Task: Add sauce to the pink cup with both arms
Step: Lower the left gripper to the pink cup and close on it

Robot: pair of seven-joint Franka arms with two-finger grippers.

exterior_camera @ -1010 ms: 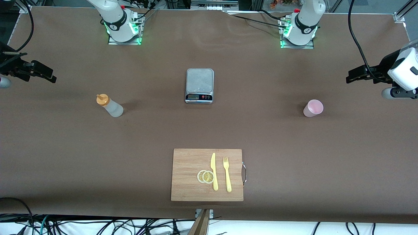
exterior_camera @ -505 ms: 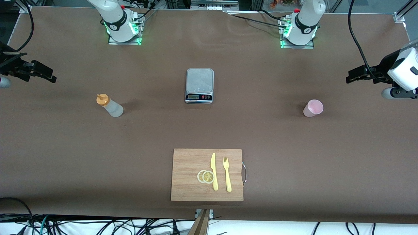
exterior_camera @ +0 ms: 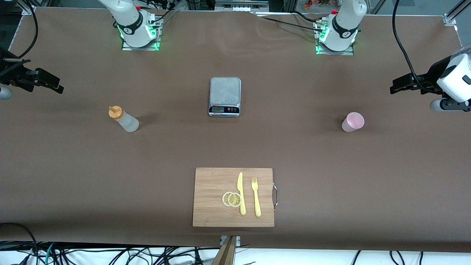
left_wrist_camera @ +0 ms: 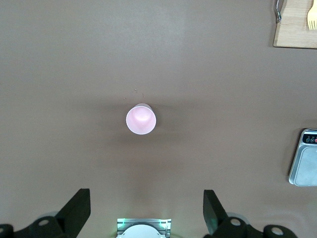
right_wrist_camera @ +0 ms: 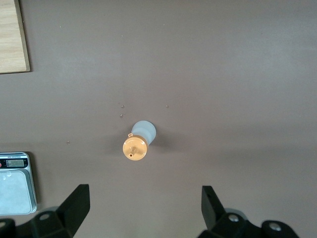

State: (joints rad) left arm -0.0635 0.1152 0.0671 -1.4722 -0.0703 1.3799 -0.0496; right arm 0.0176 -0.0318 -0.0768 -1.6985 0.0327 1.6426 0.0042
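The sauce bottle [exterior_camera: 123,119] stands upright on the counter [exterior_camera: 235,147] toward the right arm's end, a frosted translucent body under an orange nozzle cap. The pink cup [exterior_camera: 353,122] stands upright toward the left arm's end, well apart from the bottle; it is smooth pale plastic, slightly tapered, its mouth open upward.

Between them, and farther from the front camera, you have a small scale [exterior_camera: 225,96] with a grey square platform and a dark display strip. Nearer the front camera lies a rectangular wooden cutting board [exterior_camera: 213,198] with a metal handle. On it rest two thin lemon slices [exterior_camera: 232,199], overlapping, beside a yellow plastic knife [exterior_camera: 241,193] and a yellow plastic fork [exterior_camera: 255,196] lying parallel.

The counter is covered in a matte brown sheet, flat and plain. Loose black cables hang past its front edge.

Your right tool [right_wrist_camera: 143,210] hangs high over the bottle, black fingers [right_wrist_camera: 74,206] spread wide, holding nothing. Your left tool [left_wrist_camera: 146,210] hangs high over the cup, fingers [left_wrist_camera: 77,208] likewise spread wide and holding nothing. Both white arms rise from bases lit green along the counter's edge.
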